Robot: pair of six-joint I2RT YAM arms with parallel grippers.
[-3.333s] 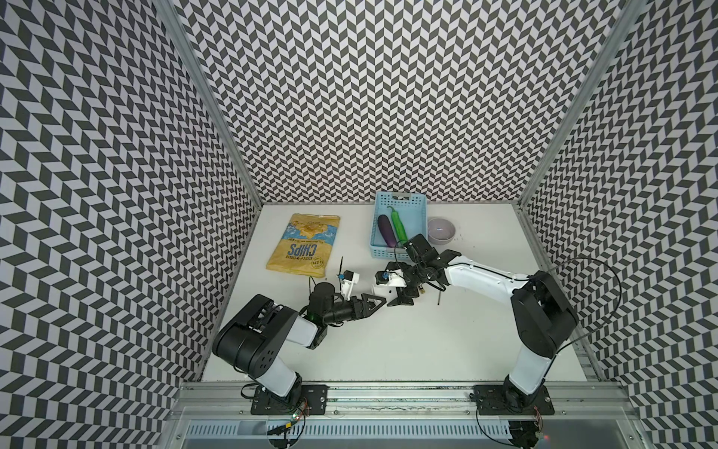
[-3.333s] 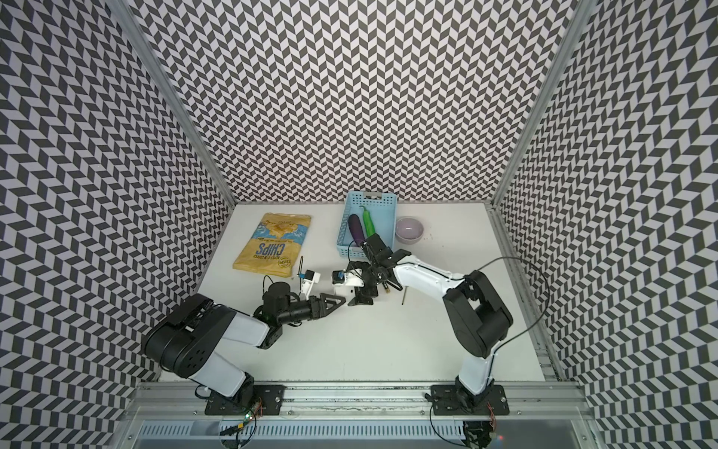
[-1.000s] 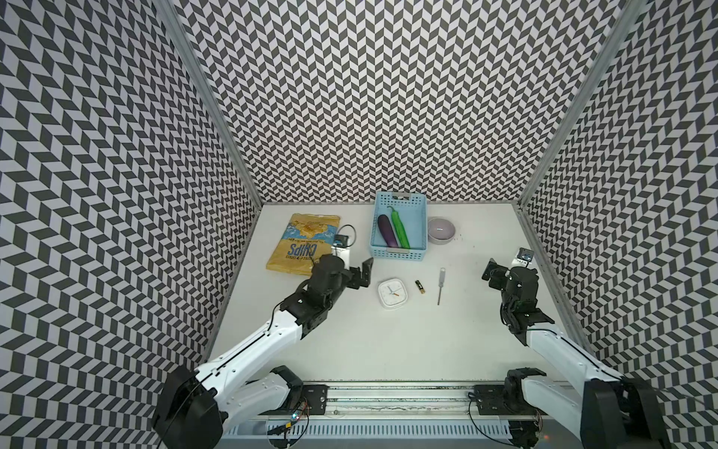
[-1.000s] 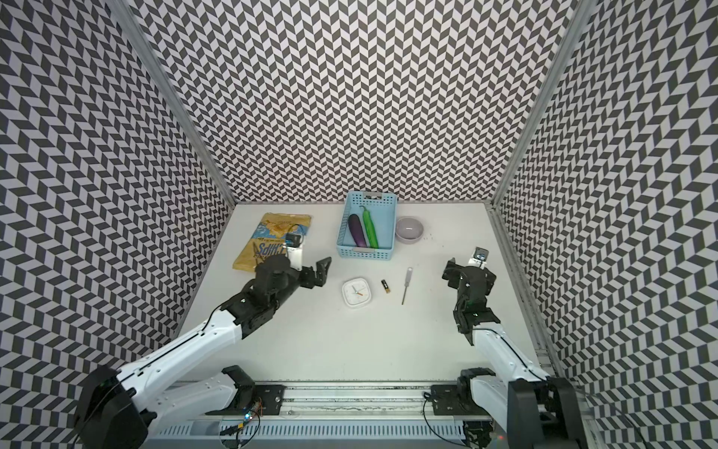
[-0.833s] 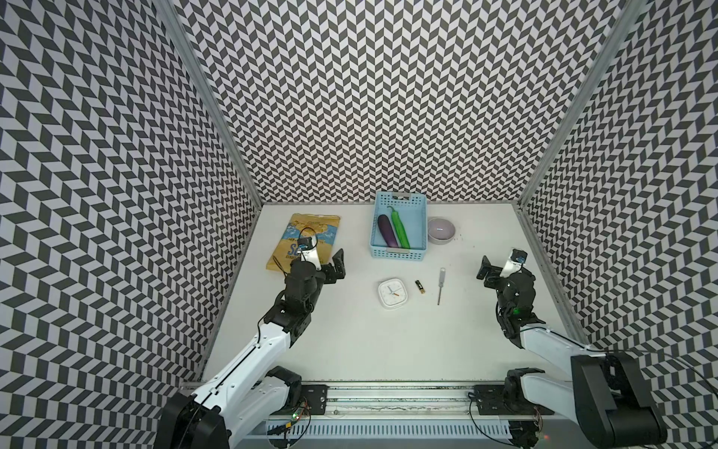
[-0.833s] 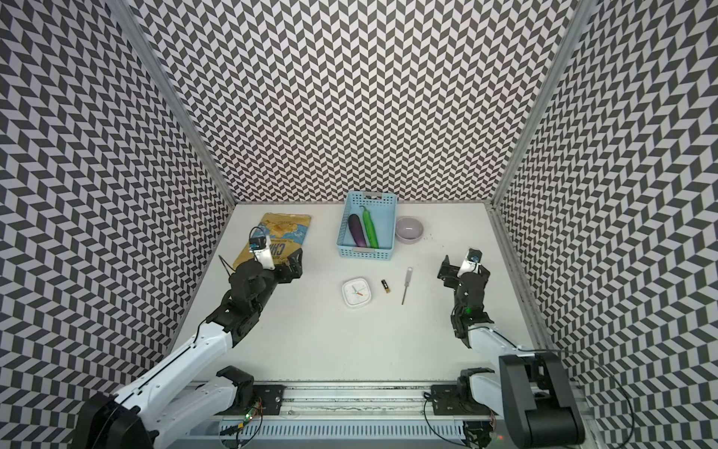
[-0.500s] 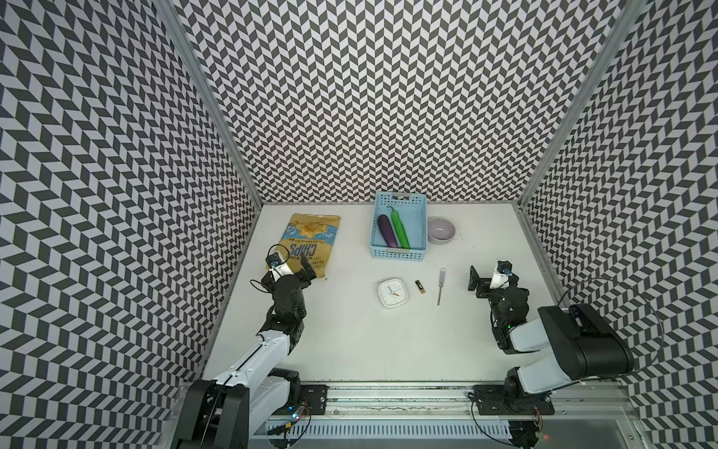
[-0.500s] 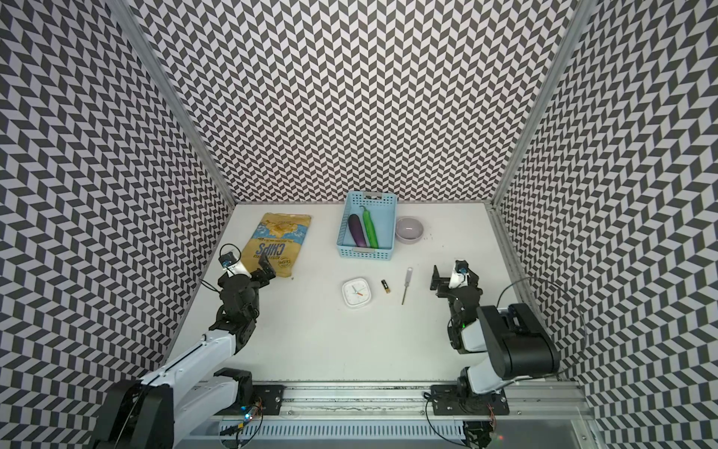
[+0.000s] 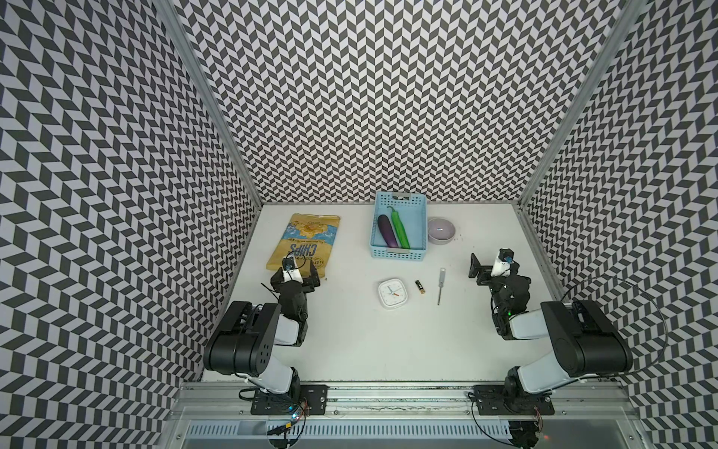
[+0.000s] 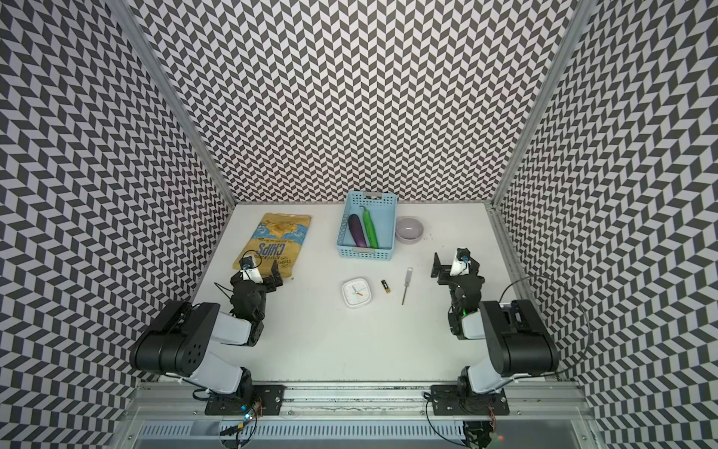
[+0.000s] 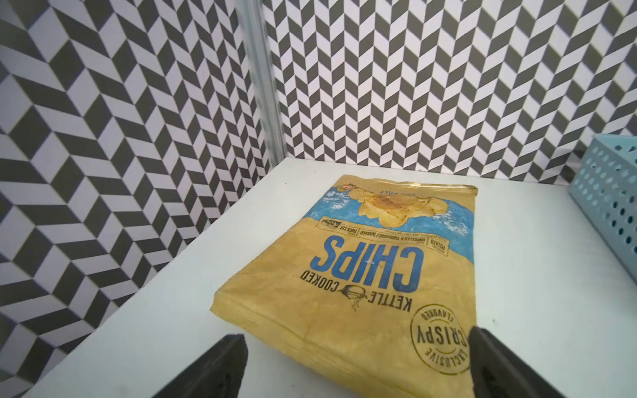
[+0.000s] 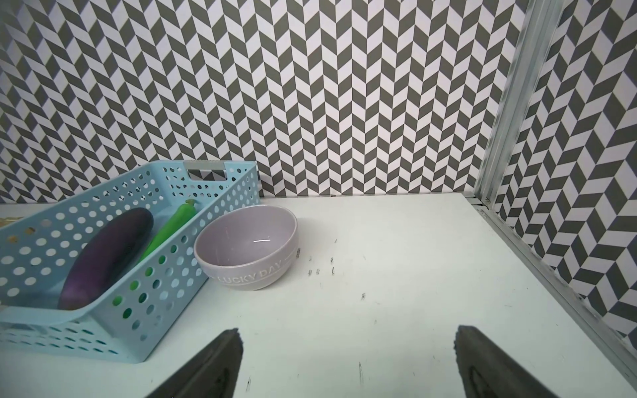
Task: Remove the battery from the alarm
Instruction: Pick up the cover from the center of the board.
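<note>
Both arms have drawn back to the bench's side edges, left end effector [image 9: 295, 274] and right end effector [image 9: 493, 268] wide, empty. The battery [image 9: 420, 286] lies mid-bench just beside the alarm [image 9: 393, 293], so the job looks done.
</note>
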